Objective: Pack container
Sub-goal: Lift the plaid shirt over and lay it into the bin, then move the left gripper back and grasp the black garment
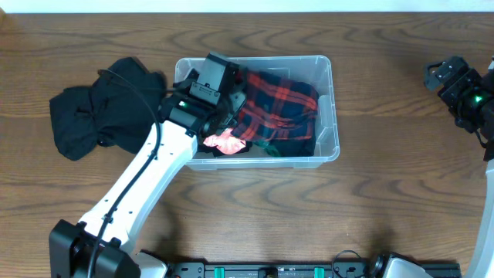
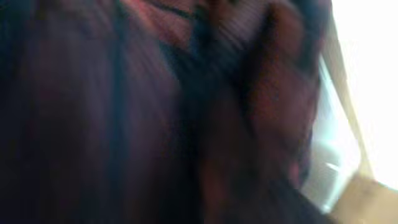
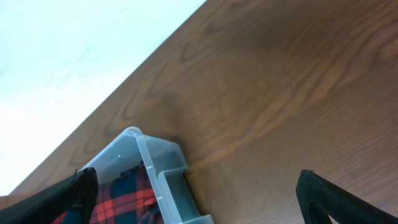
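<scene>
Where the left arm stretches up from the near-left corner of the table, its left end effector is above the container, over the left part of the bin. It is above a red-and-navy plaid garment that fills most of the inside. The overhead view hides the fingers behind the wrist body. The left wrist view gives only a blurred mass of dark red and navy cloth, with a pale strip of bin wall at its right edge. I cannot tell whether that end effector is open or gripping.

The container stands near the middle of the table, slightly toward the far side, long sides running left to right. A small pink cloth lies in its near-left corner, beside the plaid. A heap of black fabric rests on the table just left of the bin, touching or nearly touching its left wall.

The right end effector hangs at the far-right side, well apart from the container. In the right wrist view its fingers stand wide apart with nothing between them, a container corner below.
</scene>
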You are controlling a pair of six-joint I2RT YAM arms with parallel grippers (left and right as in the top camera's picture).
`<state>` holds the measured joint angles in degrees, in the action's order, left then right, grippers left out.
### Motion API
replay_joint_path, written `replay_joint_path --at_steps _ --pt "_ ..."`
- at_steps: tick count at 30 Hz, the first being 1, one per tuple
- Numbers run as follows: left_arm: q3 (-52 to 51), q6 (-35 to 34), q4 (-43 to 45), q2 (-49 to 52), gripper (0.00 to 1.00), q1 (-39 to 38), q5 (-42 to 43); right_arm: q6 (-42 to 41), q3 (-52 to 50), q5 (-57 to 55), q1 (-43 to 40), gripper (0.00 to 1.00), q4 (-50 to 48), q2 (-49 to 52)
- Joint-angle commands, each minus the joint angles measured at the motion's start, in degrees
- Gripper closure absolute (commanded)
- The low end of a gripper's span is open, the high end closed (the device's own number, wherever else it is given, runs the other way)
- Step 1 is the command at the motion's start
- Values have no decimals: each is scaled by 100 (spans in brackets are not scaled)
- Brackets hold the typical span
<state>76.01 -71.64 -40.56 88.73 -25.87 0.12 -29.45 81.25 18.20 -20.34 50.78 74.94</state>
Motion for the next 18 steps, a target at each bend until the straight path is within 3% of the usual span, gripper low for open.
replay_joint_path --at_steps 1,6,9,10,11,14,18 --pt "72 675 -232 -44 16 249 -422 39 4 2 -48 1 4 -4" --pt "72 1532 -616 -195 16 678 -378 39 4 2 -48 1 4 -4" --pt "72 2157 -262 -315 18 804 -170 39 4 2 -48 1 4 -4" --pt "72 2542 -70 -313 21 800 -101 39 4 2 -48 1 4 -4" --pt "72 2914 96 -308 33 774 -57 39 4 2 -48 1 4 -4" --pt "72 3748 334 -146 56 658 -81 39 4 2 -48 1 4 -4" --pt "72 4319 356 350 71 601 -125 39 4 2 -48 1 4 -4"
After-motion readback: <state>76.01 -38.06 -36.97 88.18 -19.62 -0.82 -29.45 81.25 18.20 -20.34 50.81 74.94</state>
